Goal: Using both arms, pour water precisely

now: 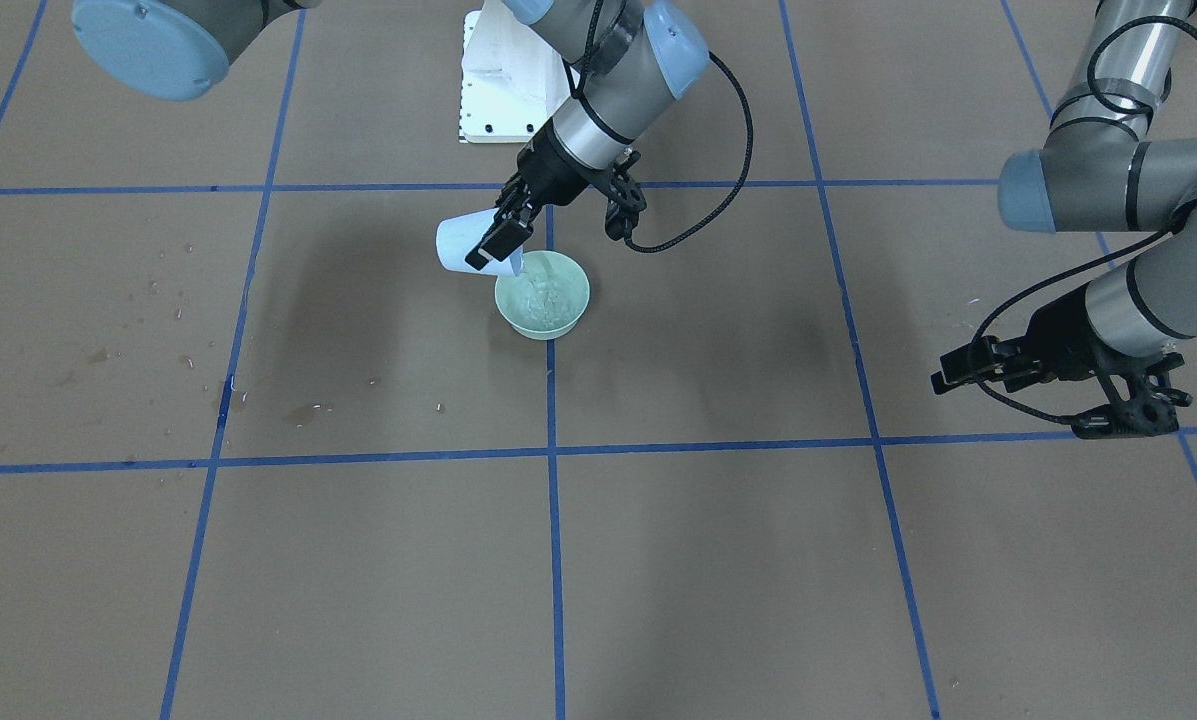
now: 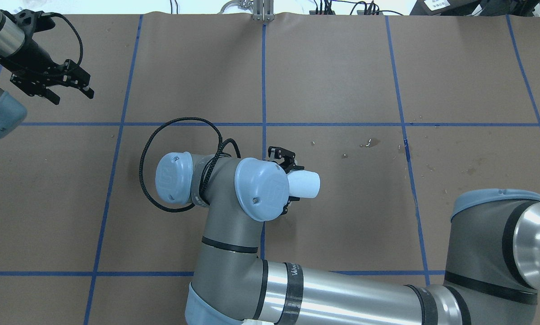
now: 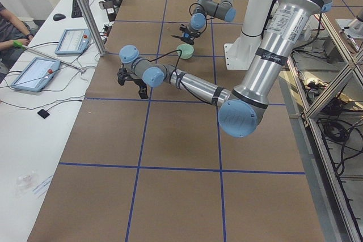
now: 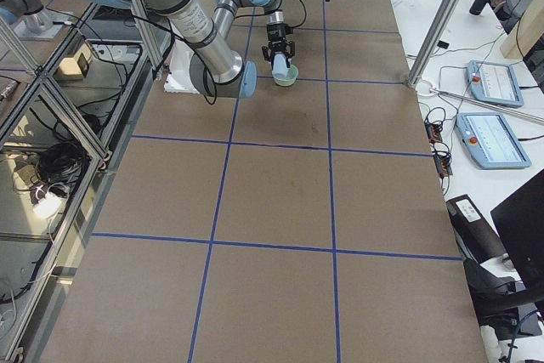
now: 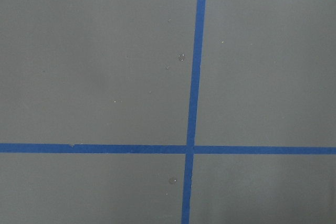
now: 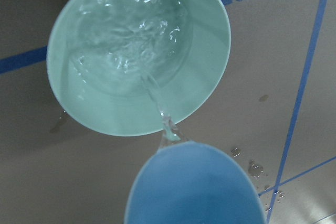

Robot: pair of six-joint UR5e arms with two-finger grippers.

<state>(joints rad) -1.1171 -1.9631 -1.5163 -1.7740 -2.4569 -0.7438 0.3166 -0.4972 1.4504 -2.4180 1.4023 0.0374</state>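
Note:
My right gripper (image 1: 498, 243) is shut on a pale blue cup (image 1: 458, 243) and holds it tipped over a mint green bowl (image 1: 506, 308) near the table's middle. In the right wrist view, a thin stream of water (image 6: 157, 103) runs from the cup's lip (image 6: 194, 187) into the bowl (image 6: 210, 93), where the water ripples. In the overhead view the cup (image 2: 303, 184) shows beside the right wrist, and the bowl is hidden under the arm. My left gripper (image 1: 948, 375) hovers open and empty, far from the bowl; it also shows in the overhead view (image 2: 71, 95).
A white pedestal (image 1: 498, 80) stands behind the bowl. Spilled droplets (image 1: 188, 360) dot the brown table on my right side. Blue tape lines (image 5: 191, 148) grid the surface. Tablets (image 3: 34, 72) lie on a side bench.

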